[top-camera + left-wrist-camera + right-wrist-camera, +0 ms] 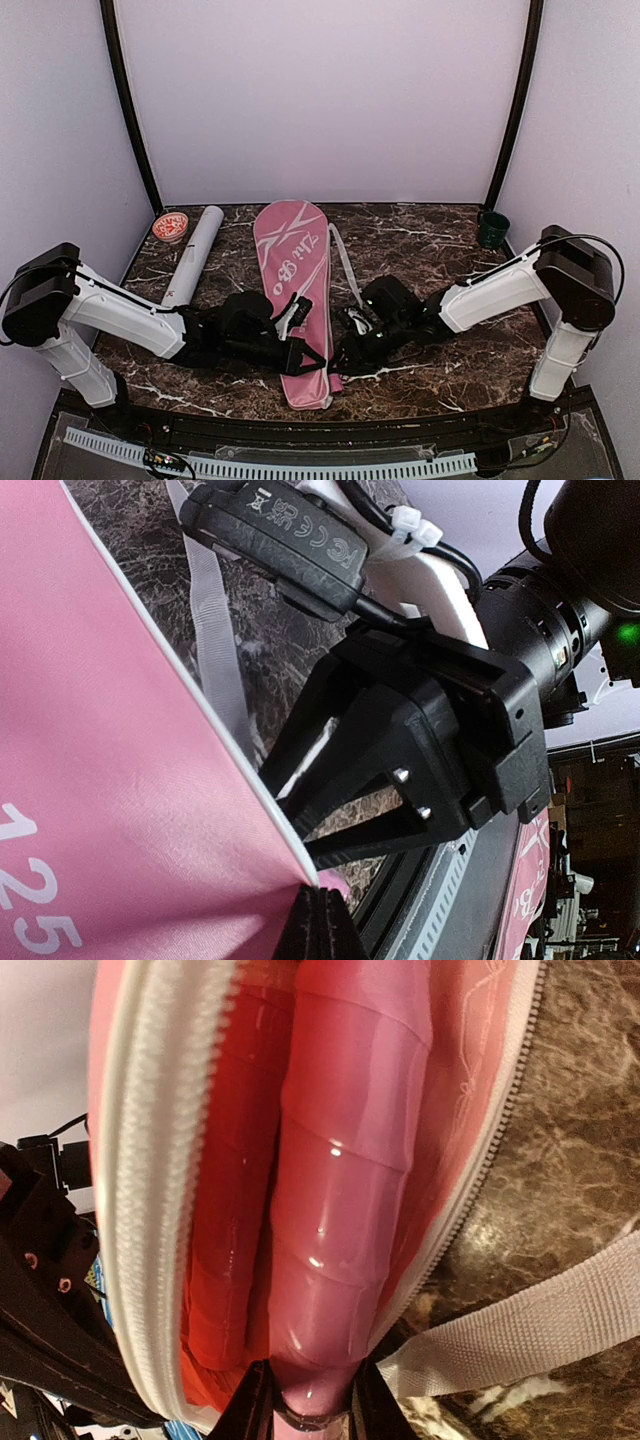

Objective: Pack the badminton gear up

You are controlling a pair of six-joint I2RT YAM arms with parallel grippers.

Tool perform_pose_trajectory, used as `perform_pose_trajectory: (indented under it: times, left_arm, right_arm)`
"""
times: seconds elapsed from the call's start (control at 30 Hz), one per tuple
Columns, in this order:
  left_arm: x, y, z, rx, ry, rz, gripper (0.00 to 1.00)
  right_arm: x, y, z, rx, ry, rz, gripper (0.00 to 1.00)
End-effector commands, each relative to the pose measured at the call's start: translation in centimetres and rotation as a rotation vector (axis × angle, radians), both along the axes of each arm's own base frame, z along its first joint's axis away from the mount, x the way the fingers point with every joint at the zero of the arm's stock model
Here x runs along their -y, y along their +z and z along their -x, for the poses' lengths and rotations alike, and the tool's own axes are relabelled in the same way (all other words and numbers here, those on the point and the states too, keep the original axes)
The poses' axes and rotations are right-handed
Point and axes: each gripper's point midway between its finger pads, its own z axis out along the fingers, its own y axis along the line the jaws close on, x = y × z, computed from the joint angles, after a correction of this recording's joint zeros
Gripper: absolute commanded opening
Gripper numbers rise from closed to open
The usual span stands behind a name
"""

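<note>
The long pink racket-shaped bag (290, 265) lies lengthwise mid-table, its narrow end near me. My left gripper (305, 358) is shut on the bag's white-piped edge (250, 770); its fingertips (322, 920) pinch the fabric. My right gripper (352, 345) is shut on a pink-wrapped racket handle (340, 1190) that lies inside the bag's unzipped opening (150, 1160). A second handle (225, 1250) lies beside it in the bag. The white cardboard tube (193, 256) lies left of the bag. No shuttlecocks show.
A small round red-and-white object (171, 227) sits at the tube's far end. The dark green cup (492, 229) stands at the back right. The bag's white strap (345, 265) trails on the marble to its right and shows in the right wrist view (530, 1325).
</note>
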Motion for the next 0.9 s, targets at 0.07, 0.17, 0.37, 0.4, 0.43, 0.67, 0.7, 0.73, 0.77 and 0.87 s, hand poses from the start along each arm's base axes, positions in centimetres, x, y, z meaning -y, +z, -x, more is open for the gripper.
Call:
perform_pose_trajectory:
  times: [0.07,0.17,0.37,0.4,0.43,0.67,0.7,0.73,0.77,0.87]
  left_arm:
    - [1.8,3.0,2.2,0.008,-0.114,0.119,0.00]
    - [1.7,3.0,2.2,0.005,-0.111,0.131,0.00]
    - [2.2,3.6,2.4,0.007,-0.131,0.155,0.00]
    - [2.3,3.7,2.5,0.008,-0.137,0.159,0.00]
    - [2.4,3.7,2.5,0.009,-0.142,0.160,0.00]
    - [2.7,4.2,2.7,0.008,-0.154,0.199,0.00]
    - [2.7,4.2,2.8,0.002,-0.156,0.204,0.00]
    - [2.7,4.3,2.8,0.002,-0.156,0.207,0.00]
    - [2.7,4.3,2.8,0.000,-0.154,0.207,0.00]
    - [2.6,4.2,2.8,0.000,-0.151,0.211,0.00]
  right_arm:
    - [-3.7,6.5,-3.4,0.140,-0.056,-0.226,0.00]
    - [-3.6,8.3,-3.9,0.170,-0.074,-0.254,0.00]
    - [-4.0,7.4,-4.2,0.145,-0.105,-0.265,0.00]
    - [-4.2,6.9,-4.0,0.134,-0.104,-0.263,0.00]
    - [-4.3,6.4,-3.8,0.124,-0.102,-0.262,0.00]
    - [-5.3,5.7,-3.5,0.081,-0.103,-0.316,0.00]
    - [-5.5,6.3,-3.5,0.081,-0.105,-0.331,0.00]
    - [-5.7,6.7,-3.7,0.084,-0.109,-0.341,0.00]
    - [-5.9,7.2,-3.8,0.089,-0.110,-0.354,0.00]
    - [-6.4,7.5,-3.7,0.077,-0.099,-0.365,0.00]
